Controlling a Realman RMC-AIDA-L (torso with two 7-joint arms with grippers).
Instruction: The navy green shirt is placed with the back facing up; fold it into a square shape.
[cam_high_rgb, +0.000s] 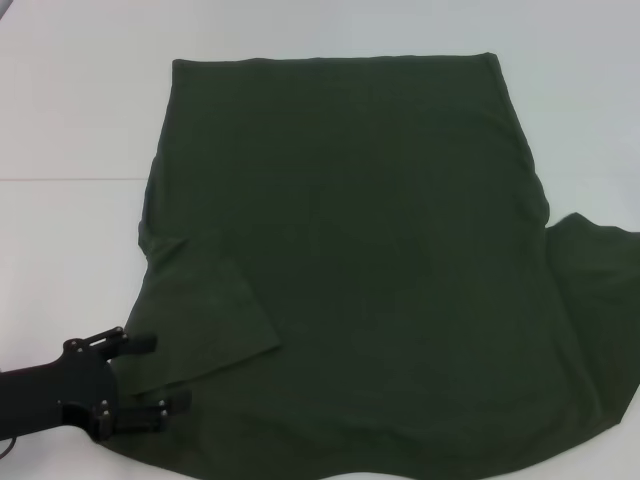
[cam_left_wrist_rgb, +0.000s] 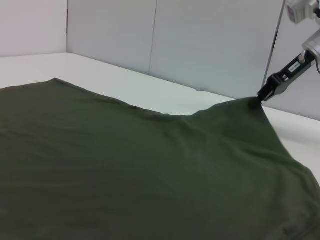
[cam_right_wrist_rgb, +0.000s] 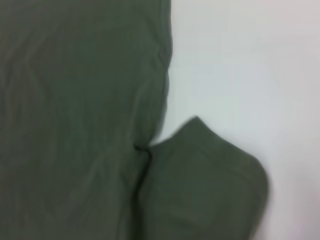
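Shirt spread flat, one hand at the near left corner, the other holding the right sleeve

The head view takes in most of the navy green shirt (cam_high_rgb: 360, 260), spread plain side up on the white desk (cam_high_rgb: 70, 110), straight hem at the far edge. The left sleeve (cam_high_rgb: 205, 320) is folded in over the body; the right sleeve (cam_high_rgb: 595, 300) stretches out past the edge of that view. The left hand (cam_high_rgb: 150, 375) sits at the shirt's near left corner, its two black fingers spread apart with the cloth's edge between them; whether they pinch it I cannot tell.

Only the left wrist view shows the right hand (cam_left_wrist_rgb: 261, 96): far across the cloth, its narrow black tip is closed on the end of the right sleeve, pulling the fabric up into a small peak above the desk (cam_left_wrist_rgb: 150, 90).

The right wrist view shows the right sleeve (cam_right_wrist_rgb: 205, 185) close up, rounded and lying beside the body's side seam.

No lettering or label can be read on the fabric in any view
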